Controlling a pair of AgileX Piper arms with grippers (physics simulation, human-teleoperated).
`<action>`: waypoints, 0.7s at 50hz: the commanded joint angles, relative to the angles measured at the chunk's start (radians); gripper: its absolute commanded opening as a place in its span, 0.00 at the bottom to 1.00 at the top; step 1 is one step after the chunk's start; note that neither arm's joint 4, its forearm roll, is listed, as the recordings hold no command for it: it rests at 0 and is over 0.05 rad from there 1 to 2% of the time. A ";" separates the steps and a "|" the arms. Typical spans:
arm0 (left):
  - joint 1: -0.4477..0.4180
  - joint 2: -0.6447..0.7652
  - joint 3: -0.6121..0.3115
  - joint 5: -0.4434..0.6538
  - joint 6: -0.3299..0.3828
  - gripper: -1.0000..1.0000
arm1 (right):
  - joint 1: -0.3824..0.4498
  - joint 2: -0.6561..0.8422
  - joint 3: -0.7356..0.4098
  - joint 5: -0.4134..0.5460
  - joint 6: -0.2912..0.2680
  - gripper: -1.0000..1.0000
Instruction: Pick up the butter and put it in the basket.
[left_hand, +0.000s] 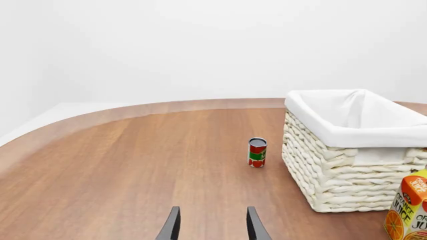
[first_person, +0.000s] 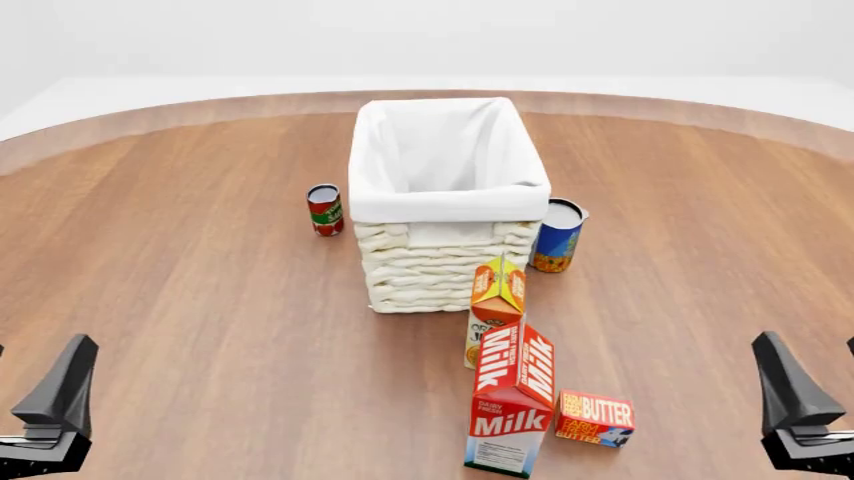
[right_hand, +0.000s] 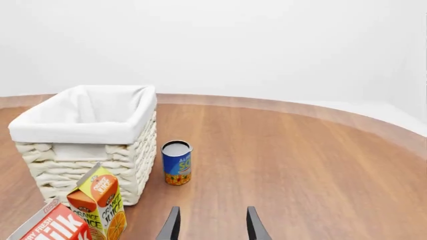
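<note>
The butter (first_person: 594, 418), a small flat red-orange box with yellow lettering, lies on the table near the front, right beside the milk carton's base. It shows in neither wrist view. The basket (first_person: 449, 206), woven cream wicker with a white cloth lining, stands at mid-table, also in the left wrist view (left_hand: 347, 165) and the right wrist view (right_hand: 80, 131). My left gripper (first_person: 38, 375) (left_hand: 213, 227) hovers open at the front left, far from the butter. My right gripper (first_person: 811, 370) (right_hand: 212, 225) is open at the front right, to the right of the butter, holding nothing.
A tall milk carton (first_person: 511, 410) (right_hand: 47, 225) stands just left of the butter. An orange juice carton (first_person: 497, 305) (left_hand: 407, 210) (right_hand: 100, 202) stands between it and the basket. A red can (first_person: 324, 210) (left_hand: 257, 152) sits left of the basket, a blue can (first_person: 558, 236) (right_hand: 177, 162) right of it.
</note>
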 joint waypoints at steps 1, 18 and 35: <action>0.000 0.000 0.000 0.000 0.000 1.00 | 0.019 0.029 0.013 -0.065 -0.010 1.00; 0.000 0.000 0.000 0.000 0.000 1.00 | 0.168 0.386 -0.147 -0.066 -0.072 1.00; 0.000 0.000 0.000 0.000 0.000 1.00 | 0.459 0.629 -0.397 0.185 -0.444 1.00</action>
